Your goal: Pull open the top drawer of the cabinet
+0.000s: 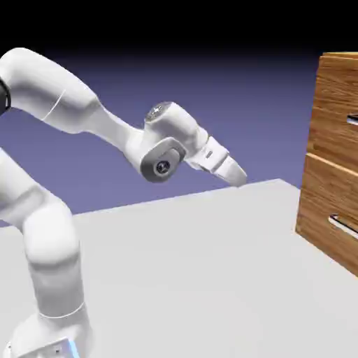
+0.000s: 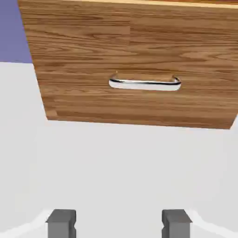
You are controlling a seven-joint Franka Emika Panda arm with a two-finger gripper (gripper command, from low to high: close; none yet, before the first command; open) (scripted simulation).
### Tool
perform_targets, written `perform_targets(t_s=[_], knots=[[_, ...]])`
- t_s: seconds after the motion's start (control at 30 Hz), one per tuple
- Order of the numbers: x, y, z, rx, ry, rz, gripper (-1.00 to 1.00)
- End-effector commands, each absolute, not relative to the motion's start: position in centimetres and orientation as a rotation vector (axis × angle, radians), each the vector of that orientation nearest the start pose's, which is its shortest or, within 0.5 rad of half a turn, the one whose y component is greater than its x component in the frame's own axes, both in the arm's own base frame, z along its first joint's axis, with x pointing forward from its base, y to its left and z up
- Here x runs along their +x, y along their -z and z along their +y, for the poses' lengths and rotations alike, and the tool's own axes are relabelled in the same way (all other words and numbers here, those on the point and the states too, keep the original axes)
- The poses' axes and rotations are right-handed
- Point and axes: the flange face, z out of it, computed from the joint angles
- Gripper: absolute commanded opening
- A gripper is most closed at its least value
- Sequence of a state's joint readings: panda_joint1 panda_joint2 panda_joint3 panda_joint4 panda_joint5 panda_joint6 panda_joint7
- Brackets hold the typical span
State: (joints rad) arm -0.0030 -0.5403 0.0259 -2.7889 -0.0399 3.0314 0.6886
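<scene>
The wood-grain cabinet [image 1: 330,168] stands at the exterior view's right edge, partly cut off. Its top drawer [image 1: 334,105] shows only the end of its silver handle [image 1: 353,120]. My gripper [image 1: 236,173] hangs in mid-air well to the left of the cabinet, tilted down toward it and touching nothing. In the hand view the grey fingertips [image 2: 61,223] stand far apart, so the gripper [image 2: 119,225] is open with only table between them. That view shows the lower drawer [image 2: 135,56] and its bar handle [image 2: 145,83]. The top drawer lies above its upper edge.
The lower drawer's handle [image 1: 344,225] shows near the cabinet's base in the exterior view. The light grey table [image 1: 210,280] stretches between the robot's base and the cabinet. The arm's elbow [image 1: 164,150] sits high, left of the gripper.
</scene>
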Motion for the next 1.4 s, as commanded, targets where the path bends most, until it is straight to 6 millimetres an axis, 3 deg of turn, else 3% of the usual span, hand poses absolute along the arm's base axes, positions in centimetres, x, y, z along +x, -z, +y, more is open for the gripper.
perform_targets(t_s=[0.0, 0.27, 0.4, 0.53, 0.8, 0.97, 1.17, 1.2, 1.37], knots=[[40.3, -45.4, 1.9, -2.644, 1.077, 0.733, 0.00], [44.7, -42.4, 7.2, -3.041, 1.082, -0.208, 0.00], [46.5, -40.5, 9.8, -3.093, 1.025, -0.741, 0.00], [48.1, -38.4, 12.5, -3.031, 0.946, -1.281, 0.00], [50.4, -34.7, 17.5, -2.589, 0.786, -2.264, 0.00], [51.6, -33.1, 20.4, -2.152, 0.723, -2.759, 0.00], [52.9, -32.2, 23.3, -1.542, 0.700, -3.212, 0.00], [53.1, -32.2, 23.7, 1.041, -0.508, 2.373, 0.00], [54.5, -32.7, 25.4, 0.622, -0.498, 2.439, 0.00]])
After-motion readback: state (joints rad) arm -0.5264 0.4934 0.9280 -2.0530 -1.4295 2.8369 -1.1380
